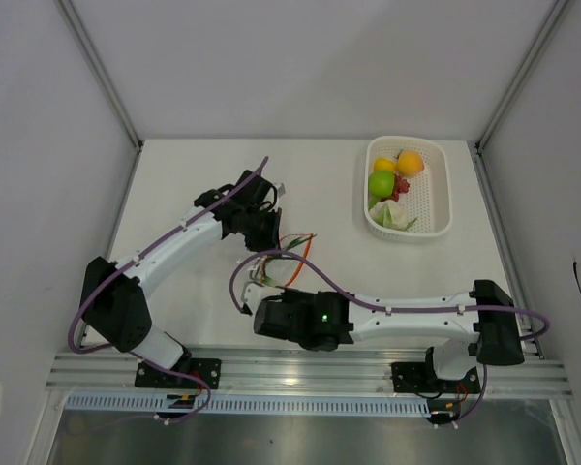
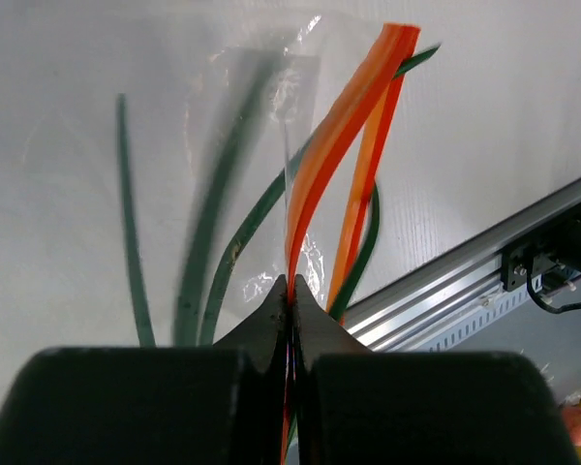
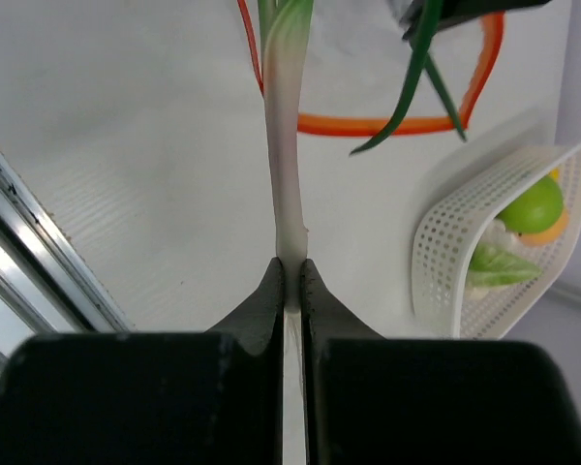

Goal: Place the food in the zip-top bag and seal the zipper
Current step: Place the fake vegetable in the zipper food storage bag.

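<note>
Looking first at the left gripper (image 2: 290, 291), I see its two black jaws pressed together on the thin red-orange zipper (image 2: 349, 126), a smooth flexible strip that bends upward in two ribbons. From there spreads the zip-top bag (image 2: 271, 97), a clear, crinkly film with shiny folds. Long narrow green leaves show blurred through it.

The right gripper (image 3: 290, 266) has its jaws clamped on the pale end of a green stalk (image 3: 286, 145), a slim smooth shaft, white at the jaws and green further out. Beyond it the zipper makes an open orange loop above the table (image 1: 194, 174), which is white and matte. Whether the stalk goes through this loop I cannot tell.

The bag hangs over the middle of the table, between both grippers. Well apart, at the far right, stands the white perforated basket (image 1: 436, 203) with rounded corners. It holds the glossy green apple (image 1: 381, 183), the orange-yellow round fruit (image 1: 410, 162), a yellow piece (image 1: 384, 165), red bits (image 1: 401, 185) and a pale leafy piece (image 1: 389, 214). White tabletop shows between bag and basket. The ribbed metal rail (image 1: 310, 373) runs along the near edge, close under the right arm, and grey walls (image 1: 39, 145) border the table.
</note>
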You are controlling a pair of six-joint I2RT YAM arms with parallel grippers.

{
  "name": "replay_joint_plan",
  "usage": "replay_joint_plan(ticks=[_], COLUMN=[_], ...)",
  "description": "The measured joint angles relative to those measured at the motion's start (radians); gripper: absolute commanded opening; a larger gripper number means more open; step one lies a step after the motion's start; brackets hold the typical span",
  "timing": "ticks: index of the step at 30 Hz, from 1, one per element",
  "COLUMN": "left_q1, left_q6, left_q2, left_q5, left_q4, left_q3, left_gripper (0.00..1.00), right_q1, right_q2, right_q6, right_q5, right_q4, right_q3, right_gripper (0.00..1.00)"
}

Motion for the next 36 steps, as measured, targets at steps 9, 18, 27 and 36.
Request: replay_joint_plan(ticks=[9,18,27,36], left_q1=[-0.003,-0.005,-0.009,-0.011], left_q6=[0.016,0.006,-0.024,-0.047], left_q2=[-0.009,-0.096,-0.15,-0.175], left_q5=[0.069,0.076,0.013,-0.056], left_q4=[0.032,0.053,0.067,0.077], left_q3=[-0.005,-0.037,-0.071,-0.088], left_gripper=[0.01,0.0,0.01,0.01], right_q1=[-0.07,-0.158,-0.174,-0.226], right_q2=[-0.026,-0.02,-0.074,-0.159], right_q6=[-0.105,-0.064,0.044,0.135], right_q5=[-0.093,-0.192,-0.249,-0.278], right_q4=[0.131,0.174,0.171,0.159], right_q3=[0.0,-0.077,-0.173,-0.198], right_gripper=[0.0,0.0,0.0,0.0])
